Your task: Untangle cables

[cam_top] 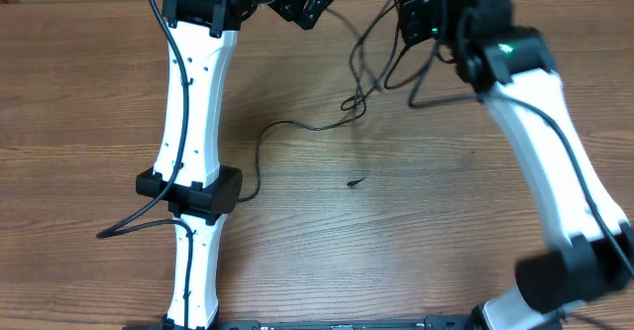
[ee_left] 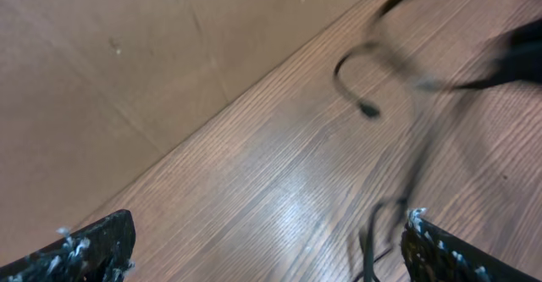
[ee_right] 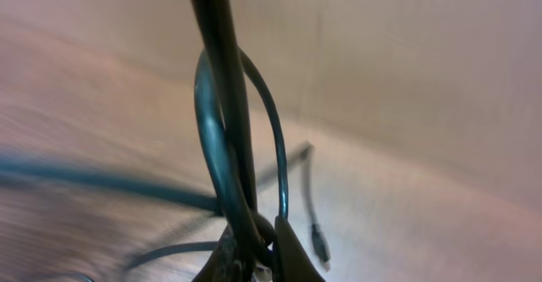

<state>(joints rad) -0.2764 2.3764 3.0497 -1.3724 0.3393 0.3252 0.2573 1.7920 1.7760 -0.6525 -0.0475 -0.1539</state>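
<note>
White-shelled, the left arm (cam_top: 193, 102) and right arm (cam_top: 540, 142) reach to the far side of the table (cam_top: 416, 261). The left gripper (ee_left: 267, 252) is spread wide and holds nothing. The right gripper (ee_right: 258, 261) is clamped tight on the cables (cam_top: 374, 67), which bunch in tangled loops between the two grippers. One strand (cam_top: 287, 127) trails toward the left arm, and a plug tip (cam_top: 355, 182) lies mid-table.

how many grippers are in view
2: the left gripper is open at the far edge of the table, and the right gripper is near it, shut on the cables. Neither is hidden.
</note>
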